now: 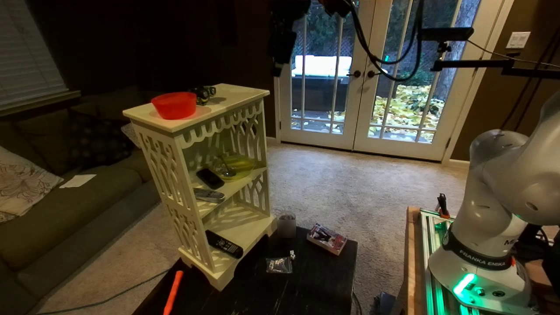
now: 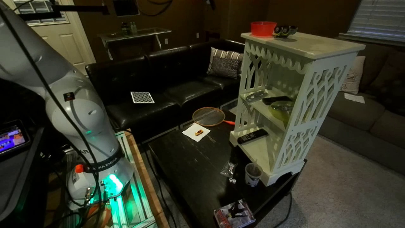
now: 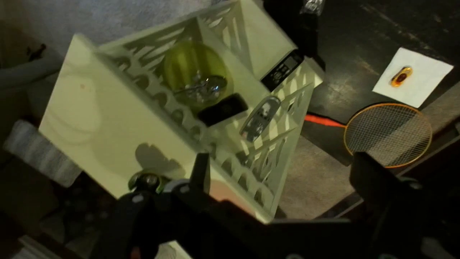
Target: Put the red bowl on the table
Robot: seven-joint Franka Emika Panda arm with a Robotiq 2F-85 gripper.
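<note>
- Red bowl [image 1: 174, 106]: upright on top of the shelf [image 2: 322, 47], near a front corner, in both exterior views.
- Your gripper [image 3: 280, 165], in the wrist view, stands wide, holding nothing; the bowl cannot be made out there, so you could come down out of line.
- A small dark toy [image 2: 282, 31] sits just beside the bowl on the shelf; coming in on that side could snag it or push the bowl off the corner.
- Pinched by its slanting wall, the bowl may slip or tip.
- Carrying it down, you could clip the shelf's edge; on the table [image 2: 190, 171] under the shelf, landing on the cup [image 2: 252, 176] at its foot or the racket [image 2: 208, 117] beside it would leave the bowl tilted.
- Bowl's looks: bright red, round, shallow, smooth-walled, flaring to a wide rim; whether anything lies inside, you cannot tell.
</note>
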